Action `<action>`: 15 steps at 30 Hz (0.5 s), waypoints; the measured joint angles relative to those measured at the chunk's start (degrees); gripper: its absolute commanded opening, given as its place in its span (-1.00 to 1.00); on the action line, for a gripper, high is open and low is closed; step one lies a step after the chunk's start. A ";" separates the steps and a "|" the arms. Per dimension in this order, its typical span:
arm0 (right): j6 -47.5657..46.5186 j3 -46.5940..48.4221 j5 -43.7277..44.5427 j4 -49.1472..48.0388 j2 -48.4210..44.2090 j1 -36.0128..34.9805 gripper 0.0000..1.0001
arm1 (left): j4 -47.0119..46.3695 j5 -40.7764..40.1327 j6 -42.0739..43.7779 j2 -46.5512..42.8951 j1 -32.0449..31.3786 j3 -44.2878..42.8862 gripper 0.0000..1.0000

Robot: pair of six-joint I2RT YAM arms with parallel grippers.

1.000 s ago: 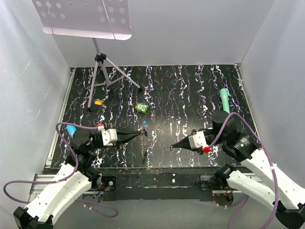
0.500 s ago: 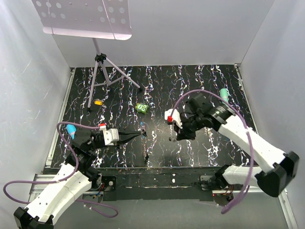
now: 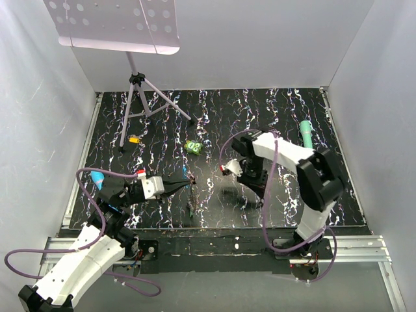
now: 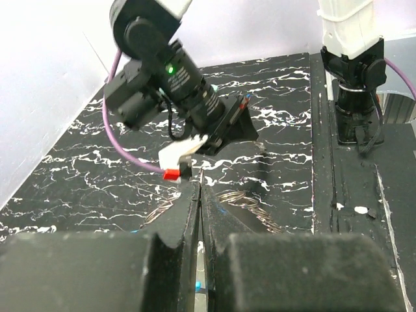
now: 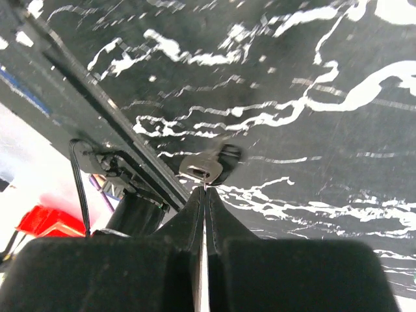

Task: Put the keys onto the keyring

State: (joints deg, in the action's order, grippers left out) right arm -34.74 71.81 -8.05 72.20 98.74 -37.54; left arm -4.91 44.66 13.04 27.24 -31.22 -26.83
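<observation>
My left gripper [image 3: 189, 185] is shut on the keyring [image 3: 192, 207], a thin grey beaded chain that hangs from its tips toward the table. In the left wrist view the fingertips [image 4: 200, 190] are pressed together, chain loops [image 4: 251, 202] show on both sides, and a small blue bit [image 4: 197, 285] sits between the fingers. My right gripper [image 3: 256, 201] is near the table's middle, pointing down at the table. In the right wrist view it [image 5: 205, 187] is shut on a tiny silver key [image 5: 203, 168] with a dark end, held above the table.
A bright green lumpy object [image 3: 192, 147] lies behind the grippers. A small orange-yellow piece [image 3: 134, 138] lies at the left by a tripod stand [image 3: 138, 97]. A teal marker [image 3: 305, 134] lies at the far right. The right arm [image 4: 188, 91] fills the space just ahead of my left gripper.
My right arm lowered its gripper and turned it to point down at the table. My left gripper stayed almost still with the chain hanging.
</observation>
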 measured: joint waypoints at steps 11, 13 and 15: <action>6.25 10.71 0.63 -0.09 16.39 0.31 -0.97 | 1.75 -0.94 1.22 -0.13 0.00 0.00 -1.00; 7.06 12.98 0.70 -0.13 18.03 0.31 -0.97 | 1.84 -1.01 1.36 -0.13 0.00 0.00 -1.00; 7.65 14.51 0.81 -0.15 19.34 0.31 -0.97 | 1.92 -1.09 1.42 -0.15 0.00 0.00 -1.00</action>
State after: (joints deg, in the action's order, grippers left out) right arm -27.09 86.32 -7.25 72.05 118.08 -37.23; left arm -2.98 43.57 14.46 27.09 -31.22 -26.83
